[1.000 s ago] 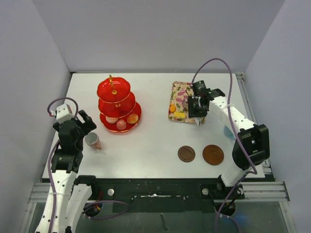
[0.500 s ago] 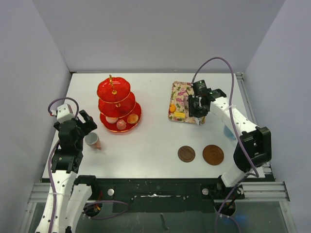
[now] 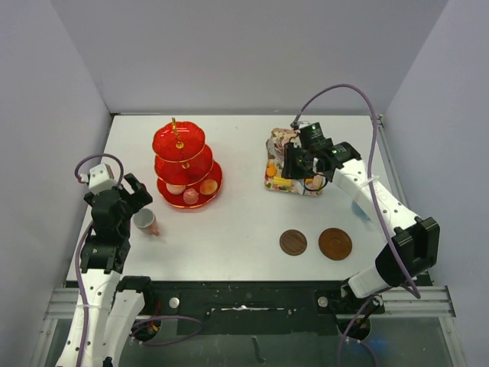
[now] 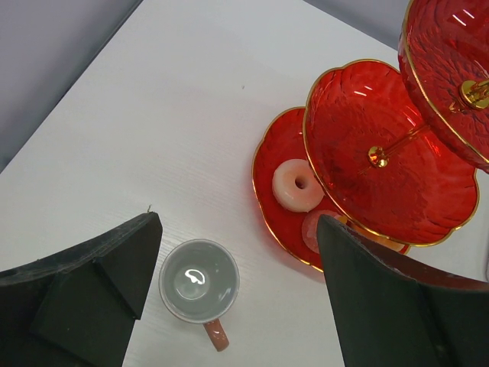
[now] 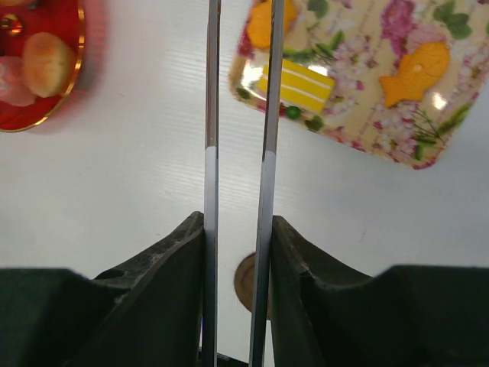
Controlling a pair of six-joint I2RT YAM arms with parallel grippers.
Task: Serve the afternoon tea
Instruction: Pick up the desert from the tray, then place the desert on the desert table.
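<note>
The right gripper (image 5: 238, 99), holding thin metal tongs (image 5: 238, 199) nearly closed on nothing, hovers beside the yellow striped cake (image 5: 299, 86) on the floral rectangular tray (image 5: 397, 115). Judged next: open the tips around that cake. The left gripper (image 4: 237, 252), jaws wide and empty, straddles the upright pink cup (image 4: 199, 280).

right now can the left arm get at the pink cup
Probably yes. The left gripper hangs open right over the pink cup, which stands upright on bare table, apart from the red stand. Nothing lies between its fingers and the cup.

Red/gold stand (image 3: 183, 157), floral tray (image 5: 359, 84) w/ yellow striped cake (image 5: 300, 86), brown saucers (image 3: 293, 242).
</note>
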